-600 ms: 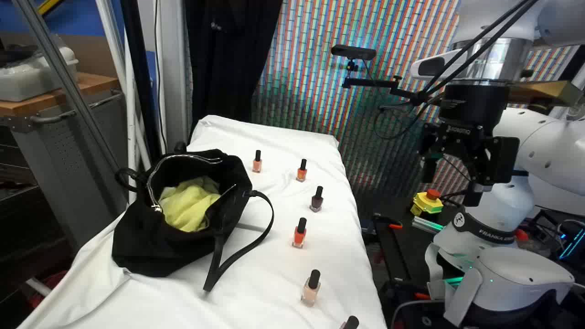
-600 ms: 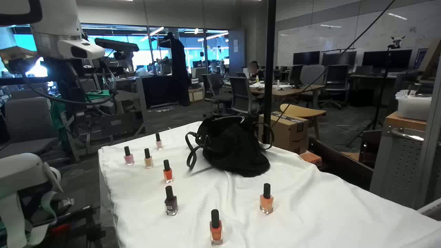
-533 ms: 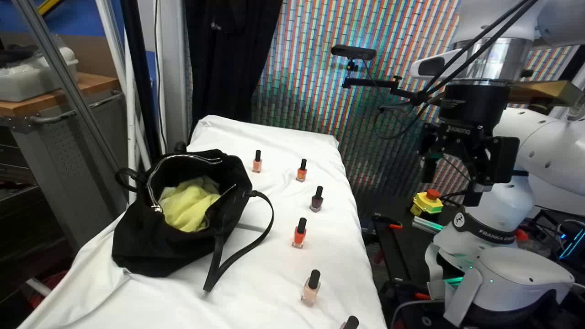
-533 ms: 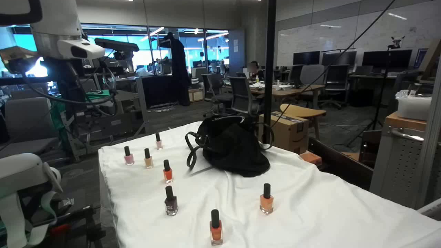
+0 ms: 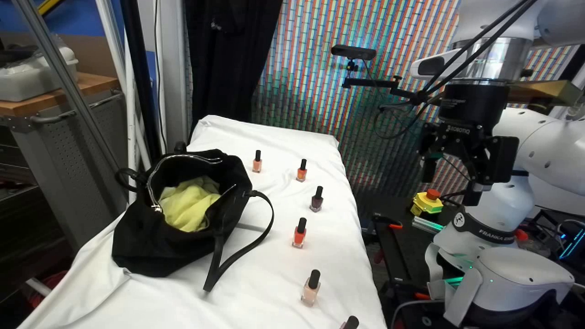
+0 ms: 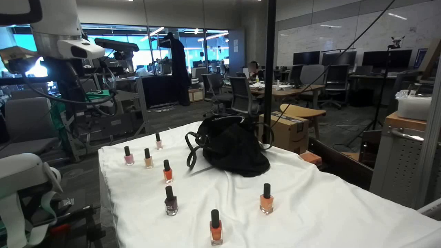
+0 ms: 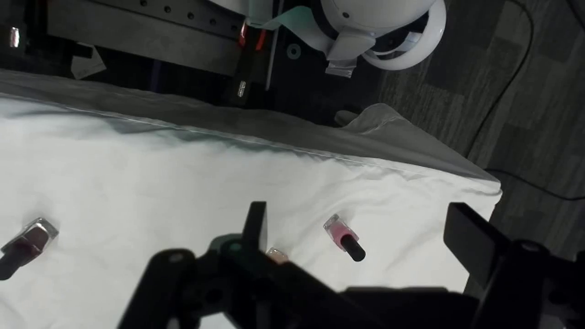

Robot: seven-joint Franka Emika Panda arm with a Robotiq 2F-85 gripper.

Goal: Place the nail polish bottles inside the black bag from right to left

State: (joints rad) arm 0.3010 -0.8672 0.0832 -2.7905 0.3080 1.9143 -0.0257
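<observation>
Nail polish bottles (image 6: 171, 205), seven in sight, stand upright on the worktop (image 6: 330, 213), all outside the black bag (image 5: 169, 246). In both exterior views nothing visibly shifts over the last half-second: bottles, bag and gripper (image 7: 357, 224) match. The gripper is spread wide and holds nothing, well apart from the bag; in the wrist view its gap frames a pink bottle (image 7: 340, 232). So loading seems not yet begun, that bottle being a likely first target.
</observation>
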